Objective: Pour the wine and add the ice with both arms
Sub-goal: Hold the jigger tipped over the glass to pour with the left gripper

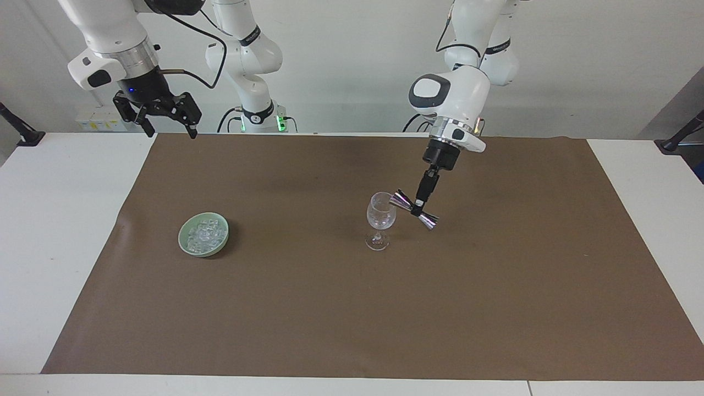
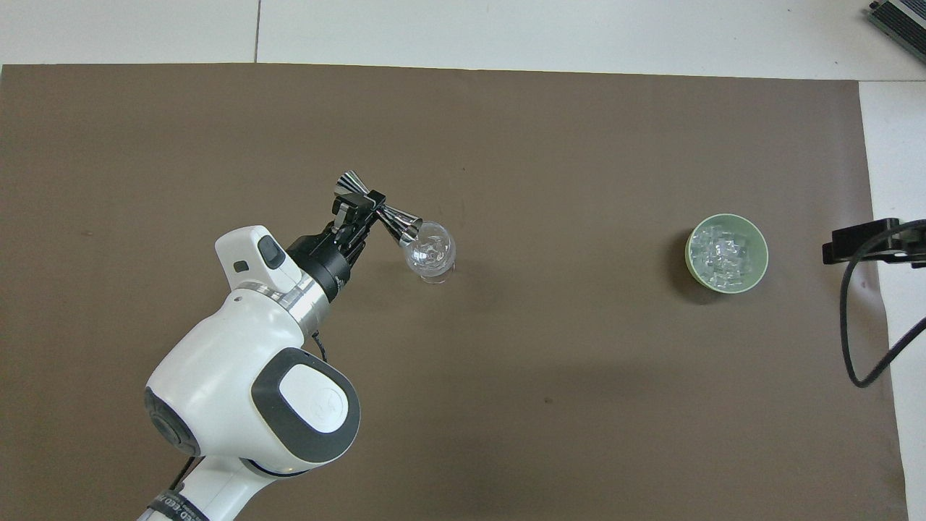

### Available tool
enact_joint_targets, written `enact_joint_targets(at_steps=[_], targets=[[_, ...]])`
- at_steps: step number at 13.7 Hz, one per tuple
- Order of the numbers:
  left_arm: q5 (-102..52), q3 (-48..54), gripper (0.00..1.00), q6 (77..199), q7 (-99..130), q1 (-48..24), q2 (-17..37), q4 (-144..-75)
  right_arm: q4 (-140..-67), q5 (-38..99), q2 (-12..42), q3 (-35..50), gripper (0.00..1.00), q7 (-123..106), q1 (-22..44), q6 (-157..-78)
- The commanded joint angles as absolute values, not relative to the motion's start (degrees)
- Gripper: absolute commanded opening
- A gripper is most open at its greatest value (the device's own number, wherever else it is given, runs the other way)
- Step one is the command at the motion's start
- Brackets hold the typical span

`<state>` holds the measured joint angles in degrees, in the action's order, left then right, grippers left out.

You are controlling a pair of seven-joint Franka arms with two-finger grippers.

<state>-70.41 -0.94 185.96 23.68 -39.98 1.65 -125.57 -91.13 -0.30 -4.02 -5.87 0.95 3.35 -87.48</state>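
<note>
The left gripper (image 1: 419,207) is clenched on a double-ended metal jigger (image 1: 413,209), tilted with one cup at the rim of the wine glass (image 1: 380,219), which stands mid-mat. The ice (image 1: 204,234) lies heaped in a green bowl (image 1: 185,243), well apart from the glass toward the right arm's end. Bare brown mat (image 1: 495,308) surrounds the glass. The right gripper (image 1: 165,127) waits, fingers spread, above the mat's right side.

Even, bright overhead lighting; both views sharp. Soft shadow on brown mat (image 1: 495,308) at bowl's (image 2: 726,278) 9 o'clock in overhead view.
</note>
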Motion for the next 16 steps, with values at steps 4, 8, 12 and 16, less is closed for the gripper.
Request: enact_joint_targets(at_steps=[4,8,12,16], targets=[[-70.0,-1.4,0.00,188.2,15.9,-42.1,1.3,-125.7,-91.8,-0.4,-4.8,-5.6,1.00,-0.4,3.0,-86.8],[-70.0,-1.4,0.00,189.1,13.5,-43.1,1.5,-125.1,-91.8,-0.4,-4.8,-5.5,1.00,-0.4,3.0,-86.8],[-70.0,-1.3,0.00,191.8,9.8,-44.2,1.7,-125.2,-91.8,-0.4,-4.8,-5.6,1.00,-0.4,3.0,-86.8],[-70.1,-1.3,0.00,191.7,9.5,-44.1,1.7,-125.1,-91.8,-0.4,-4.8,-5.6,1.00,-0.4,3.0,-86.8]])
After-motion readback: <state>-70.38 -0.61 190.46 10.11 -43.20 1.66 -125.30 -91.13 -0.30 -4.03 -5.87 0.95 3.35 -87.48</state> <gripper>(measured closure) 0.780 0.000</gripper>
